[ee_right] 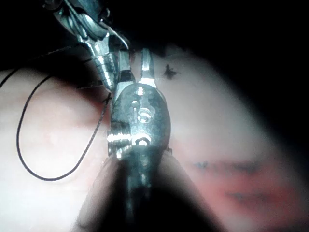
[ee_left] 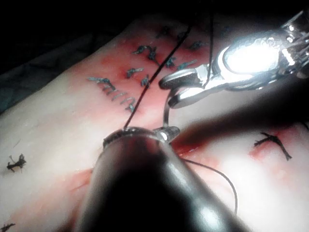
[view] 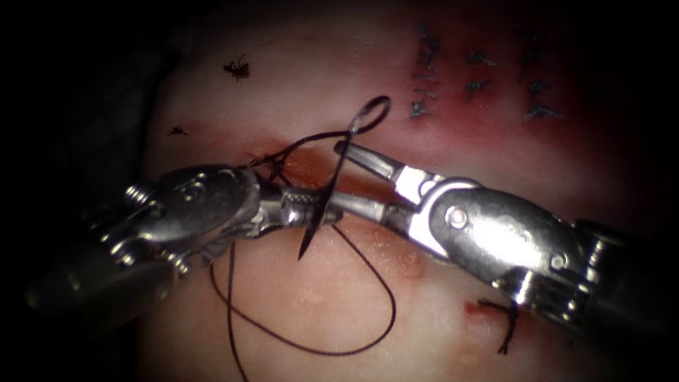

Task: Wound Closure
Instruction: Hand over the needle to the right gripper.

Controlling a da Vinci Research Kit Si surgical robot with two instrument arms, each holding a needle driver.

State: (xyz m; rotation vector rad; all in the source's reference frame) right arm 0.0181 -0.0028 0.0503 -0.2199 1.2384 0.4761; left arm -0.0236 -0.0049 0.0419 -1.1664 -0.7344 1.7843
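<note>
Both tools meet over the cut [view: 311,166] in the middle of the tissue [view: 318,311]. Coming in from nine o'clock, the left tool [view: 317,210] has its jaws closed on the needle [view: 322,205], gripping it about midway along its curve; the needle stands free of the tissue, its dark point hanging toward six o'clock below the jaws and its other end rising toward twelve. Entering from four o'clock, the right tool [view: 338,175] has its jaws spread wide and holds nothing: the upper jaw reaches past the needle on its twelve o'clock side, the lower one lies against the left tool's tip. Thread [view: 368,283] forms a small loop at one o'clock of the needle, runs to the cut, and sweeps a large loop across the tissue toward six o'clock. Red fluid [view: 304,164] stains the cut. Older stitches [view: 481,85] sit at one o'clock.
</note>
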